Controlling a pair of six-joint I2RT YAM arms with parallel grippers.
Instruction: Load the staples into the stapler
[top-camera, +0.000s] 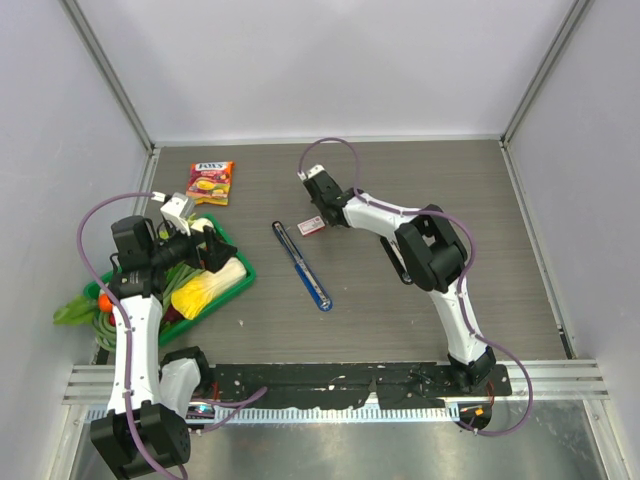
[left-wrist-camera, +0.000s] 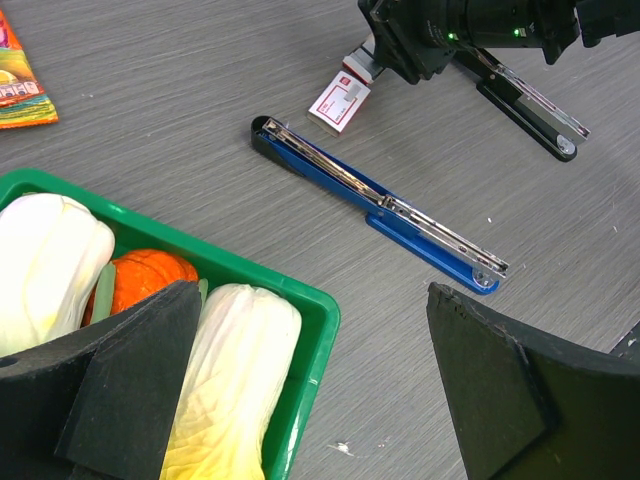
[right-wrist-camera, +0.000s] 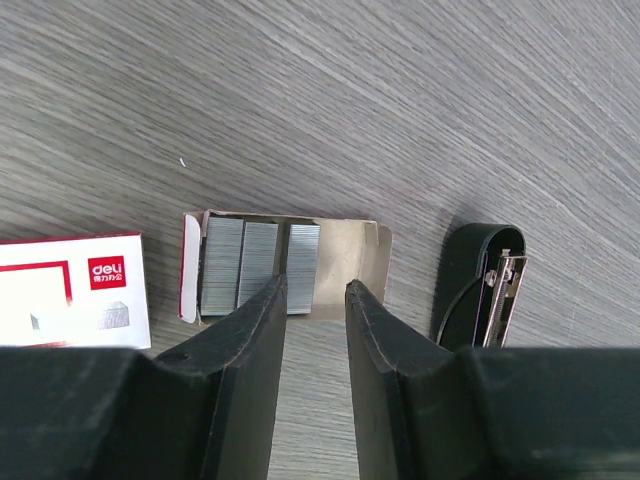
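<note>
Hovering right gripper (right-wrist-camera: 315, 285), narrowly parted, over 3 ribbed silver-grey strips of staples (right-wrist-camera: 245, 265) in cardboard tray (right-wrist-camera: 350, 255); holding left gripper (left-wrist-camera: 312, 300) wide near long blue stapler (left-wrist-camera: 380, 200).

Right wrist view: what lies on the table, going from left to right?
box sleeve → staples in their open tray → stapler. The claw's fingers overlap the tray, so they are left out.
</note>
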